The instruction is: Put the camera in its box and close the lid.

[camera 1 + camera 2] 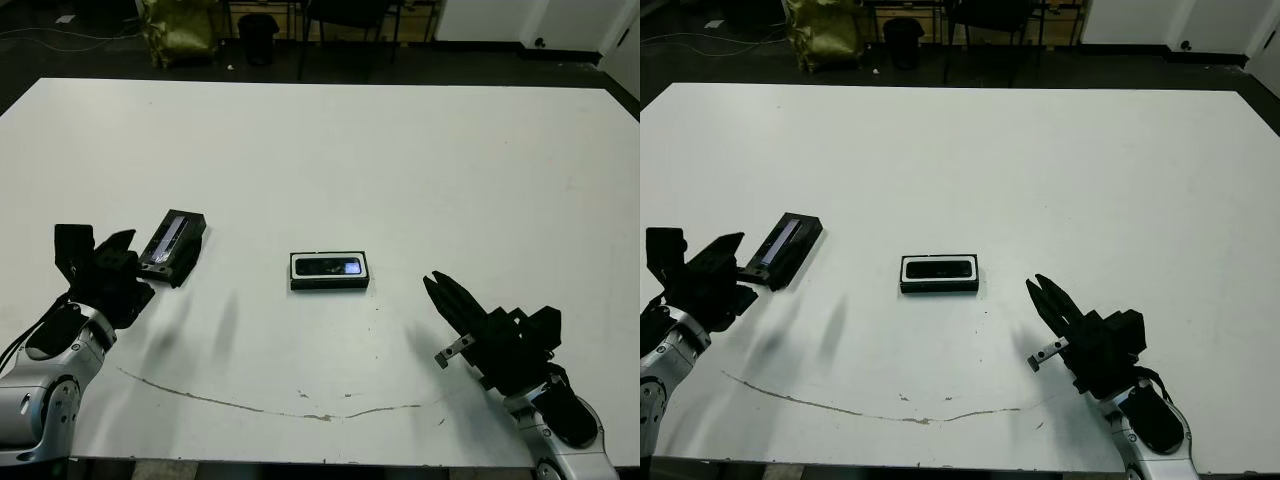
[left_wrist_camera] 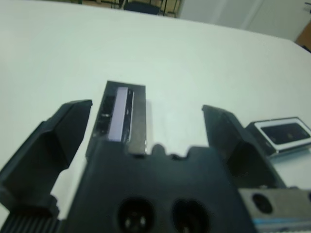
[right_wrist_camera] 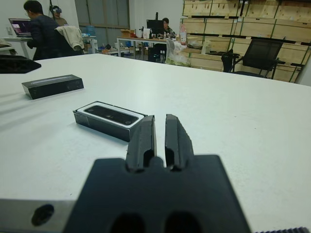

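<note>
Camera point(image 1: 329, 267) already lies in the box point(image 1: 330, 284) mid-tabletop point(image 1: 400, 160). Left claw point(image 2: 146, 136), spread wide, lines up around the lid point(image 1: 173, 245), seemingly to grasp it. Right claw point(image 3: 159, 138), fingers pressed nearly together, waits near the box.

From my left wrist view everything is soft and out of focus: the lid point(image 2: 121, 119) runs under the gripper's black body so I lose its near end, and the box point(image 2: 282, 136) is clipped by the picture's edge, with the camera point(image 2: 284, 132) inside it only a dark smear. In the head views both of my arms are cut off at the bottom edge, and the near end of the lid is hidden behind the left gripper point(image 1: 105, 262). The people point(image 3: 41, 30) beyond the table in my right wrist view are too small to make out.
</note>
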Controlling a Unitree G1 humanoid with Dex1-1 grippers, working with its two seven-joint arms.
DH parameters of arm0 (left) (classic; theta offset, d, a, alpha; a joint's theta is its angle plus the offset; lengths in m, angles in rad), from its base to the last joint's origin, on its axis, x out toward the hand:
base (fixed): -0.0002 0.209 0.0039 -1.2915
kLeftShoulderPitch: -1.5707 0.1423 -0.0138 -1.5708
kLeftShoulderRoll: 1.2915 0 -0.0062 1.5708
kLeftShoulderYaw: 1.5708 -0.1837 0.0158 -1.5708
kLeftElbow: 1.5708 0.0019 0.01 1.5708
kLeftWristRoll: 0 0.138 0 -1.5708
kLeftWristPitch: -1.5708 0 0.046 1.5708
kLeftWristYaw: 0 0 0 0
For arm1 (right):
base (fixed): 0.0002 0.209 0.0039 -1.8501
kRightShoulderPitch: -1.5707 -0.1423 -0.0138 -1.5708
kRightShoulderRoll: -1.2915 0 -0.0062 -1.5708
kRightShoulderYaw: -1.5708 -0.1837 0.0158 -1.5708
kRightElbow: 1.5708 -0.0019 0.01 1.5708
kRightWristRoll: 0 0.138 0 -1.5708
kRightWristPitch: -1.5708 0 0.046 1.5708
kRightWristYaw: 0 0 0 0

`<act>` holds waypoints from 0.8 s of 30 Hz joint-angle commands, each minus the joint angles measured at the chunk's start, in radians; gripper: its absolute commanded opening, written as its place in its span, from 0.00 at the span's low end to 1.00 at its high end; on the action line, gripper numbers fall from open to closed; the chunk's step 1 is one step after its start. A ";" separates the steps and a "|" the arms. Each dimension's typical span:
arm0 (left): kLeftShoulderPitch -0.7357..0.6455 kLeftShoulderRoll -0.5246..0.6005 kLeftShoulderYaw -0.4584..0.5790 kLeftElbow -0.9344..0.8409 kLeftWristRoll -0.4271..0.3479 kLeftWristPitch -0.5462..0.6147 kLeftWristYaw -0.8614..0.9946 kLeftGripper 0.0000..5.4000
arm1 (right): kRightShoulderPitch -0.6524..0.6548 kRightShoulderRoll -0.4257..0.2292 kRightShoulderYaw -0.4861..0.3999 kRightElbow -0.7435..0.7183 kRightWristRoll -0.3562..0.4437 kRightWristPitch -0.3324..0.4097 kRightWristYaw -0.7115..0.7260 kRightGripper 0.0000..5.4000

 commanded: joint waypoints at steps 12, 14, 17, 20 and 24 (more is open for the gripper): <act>-0.028 0.014 -0.010 0.095 0.041 0.026 0.002 1.00 | 0.016 -0.012 -0.009 -0.006 -0.008 0.028 -0.009 0.00; -0.029 0.016 -0.016 0.105 0.059 0.020 0.008 1.00 | 0.015 -0.013 -0.009 -0.005 -0.005 0.026 -0.007 0.00; -0.031 0.024 -0.027 0.122 0.093 0.006 0.009 1.00 | 0.020 -0.015 -0.010 -0.020 -0.002 0.054 -0.015 0.00; -0.032 0.028 -0.038 0.132 0.128 -0.005 0.012 1.00 | 0.010 -0.010 -0.012 0.011 0.009 0.017 0.010 0.00; -0.042 0.013 -0.036 0.133 0.148 0.028 0.047 1.00 | 0.013 -0.009 -0.013 0.007 0.007 0.030 0.005 0.00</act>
